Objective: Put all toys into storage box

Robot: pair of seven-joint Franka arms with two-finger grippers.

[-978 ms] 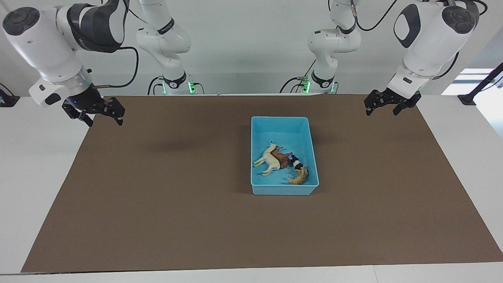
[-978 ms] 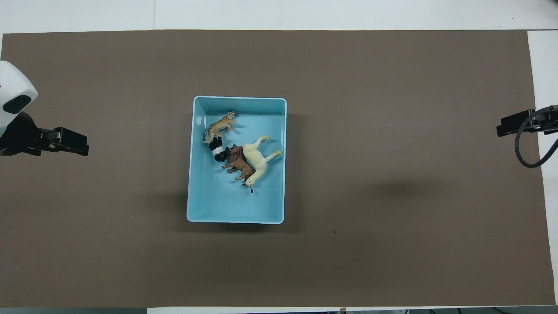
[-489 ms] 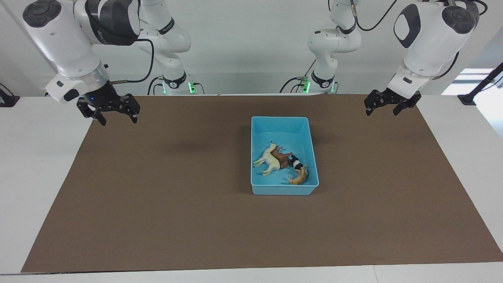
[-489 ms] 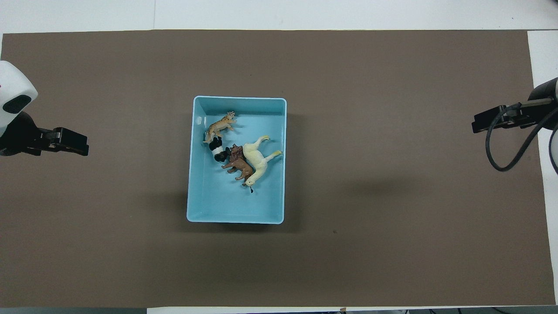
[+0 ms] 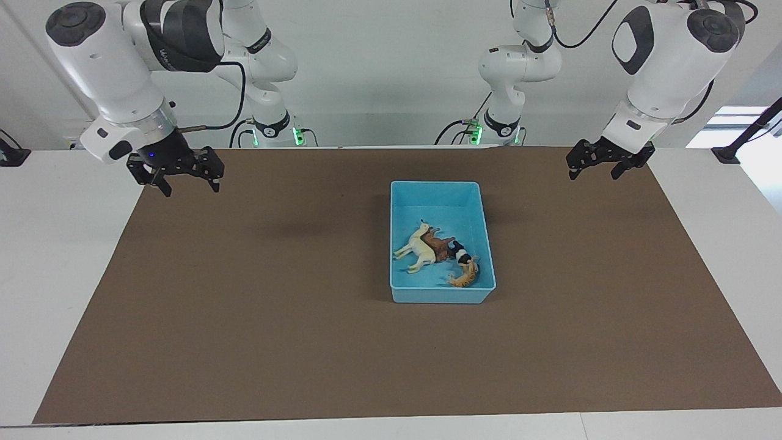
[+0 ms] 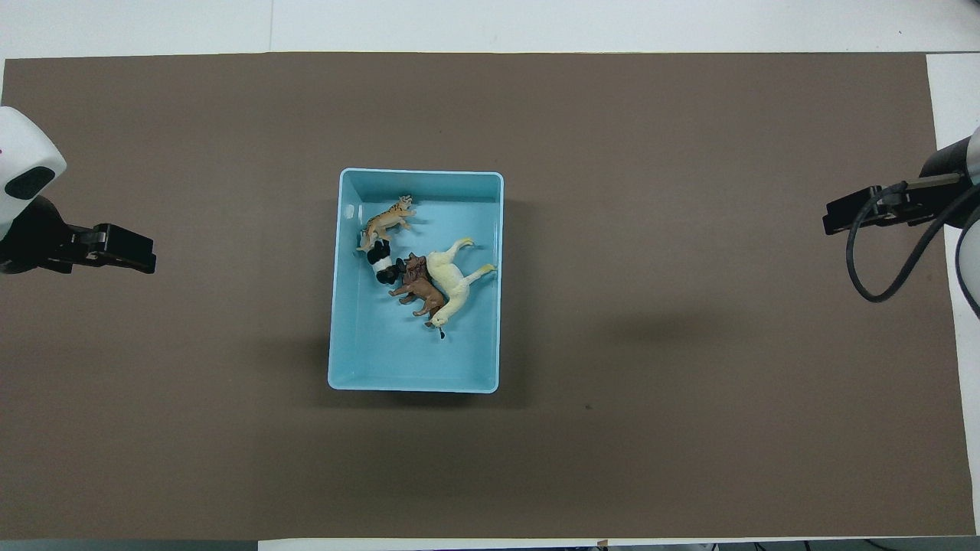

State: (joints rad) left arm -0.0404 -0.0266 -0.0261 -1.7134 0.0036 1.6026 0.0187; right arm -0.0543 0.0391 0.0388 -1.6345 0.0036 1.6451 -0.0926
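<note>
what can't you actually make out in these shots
- Brown toy, both views: partly covered by the cream toy lying on it in the blue box.
- Panda toy, facing view: too small to read its pose.
- Left pincer, overhead view: its arm is cut off by the picture's edge.
- Right pincer, overhead view: a looped cable crosses it; its arm is cut off by the edge.

Bright, even light (from above); soft shadows, sharp focus.
</note>
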